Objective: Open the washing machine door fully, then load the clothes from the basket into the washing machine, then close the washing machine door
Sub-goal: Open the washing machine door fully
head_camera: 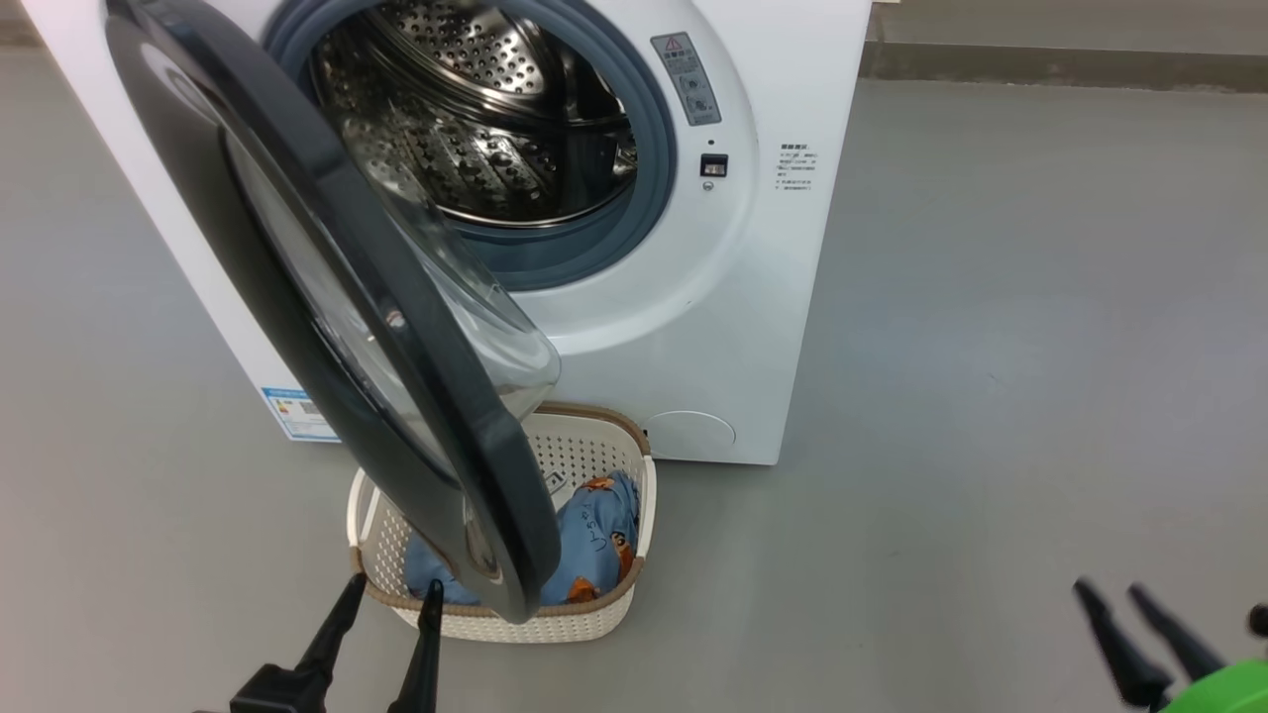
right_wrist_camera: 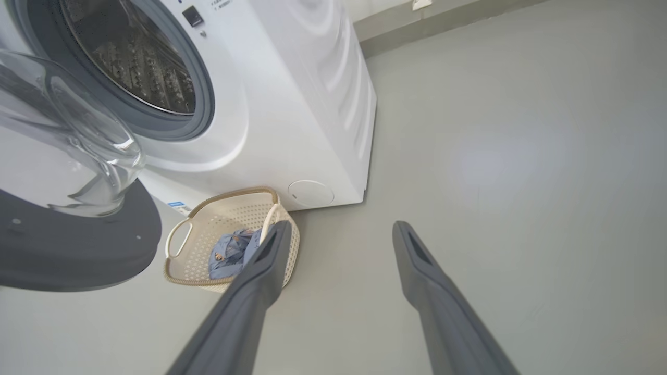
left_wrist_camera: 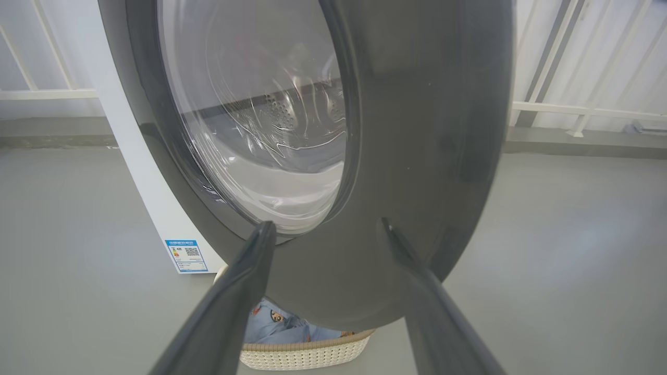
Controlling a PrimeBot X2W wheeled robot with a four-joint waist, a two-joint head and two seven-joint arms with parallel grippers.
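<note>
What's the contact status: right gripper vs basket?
Apart. Head view shows the right gripper at lower right and the basket at lower centre, with bare floor between them.

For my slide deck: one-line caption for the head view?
Washing machine door partly open, hiding part of the basket of clothes; left gripper and right gripper open.

Floor [head_camera: 991, 347]: smooth, matt grey, plain, with faint pale patches of sheen.
Kerb [head_camera: 1070, 64]: low grey-brown raised strip along the floor's far edge.
Railing [left_wrist_camera: 573, 112]: white bars, one horizontal rail with upright and slanted struts, footed on the kerb at the far edge.
Wall [left_wrist_camera: 615, 52]: pale panels behind the railing.
Small grey item [left_wrist_camera: 642, 127]: on the kerb toward the far right corner, too blurred to identify.
</note>
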